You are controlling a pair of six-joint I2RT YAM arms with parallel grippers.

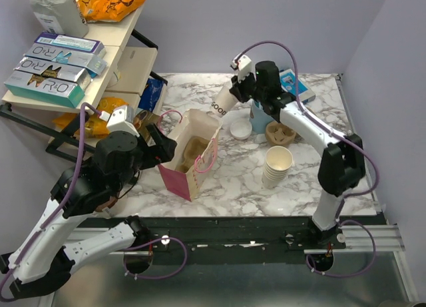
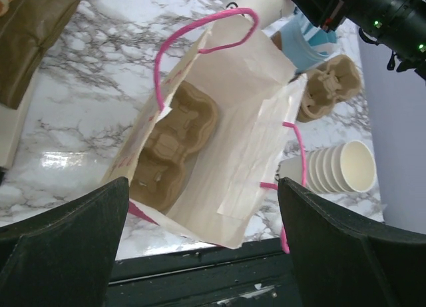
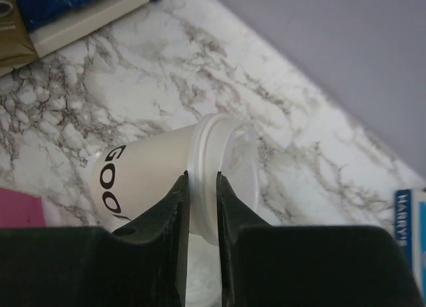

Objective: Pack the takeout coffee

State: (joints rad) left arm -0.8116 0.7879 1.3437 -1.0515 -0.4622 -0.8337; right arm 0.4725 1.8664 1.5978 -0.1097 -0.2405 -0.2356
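Marble table [image 1: 246,182] holds a paper bag [image 1: 192,166], stacked cups [image 1: 277,167], cup carrier [image 1: 279,132].

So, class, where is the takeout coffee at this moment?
In the top view, the takeout coffee hangs tilted in the right gripper, above the marble table near its back middle, just behind the open paper bag.

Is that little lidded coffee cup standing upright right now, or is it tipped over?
Tipped. The cup hangs slanted, pinched at its lid by the right hand, so its lettering runs askew.
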